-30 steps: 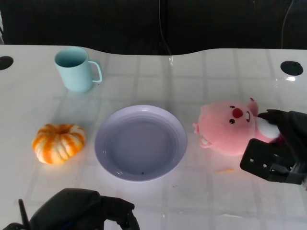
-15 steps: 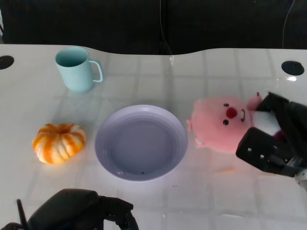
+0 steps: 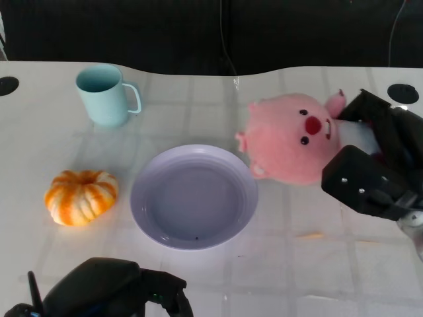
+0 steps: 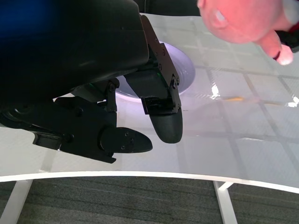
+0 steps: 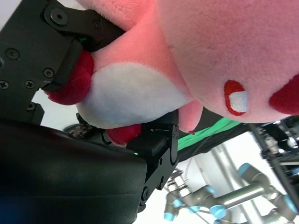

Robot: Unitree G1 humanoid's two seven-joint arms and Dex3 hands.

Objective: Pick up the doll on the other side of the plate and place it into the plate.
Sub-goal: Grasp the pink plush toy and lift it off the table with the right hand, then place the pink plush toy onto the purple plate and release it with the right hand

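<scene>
The pink plush doll with a red nose hangs above the table, just right of the lavender plate, lifted clear of the surface. My right hand grips it from the right side; the right wrist view shows the doll filling the frame with black fingers clamped on its white belly. In the left wrist view the doll shows beyond the plate. My left hand rests low at the front edge, its fingers curled in and holding nothing.
A light blue mug stands at the back left. An orange and white pumpkin lies left of the plate. A black hole marks the table's far right, another the far left.
My right hand has lifted the doll off the table and carried it up and left, toward the plate's right rim. The left hand has stayed put.
</scene>
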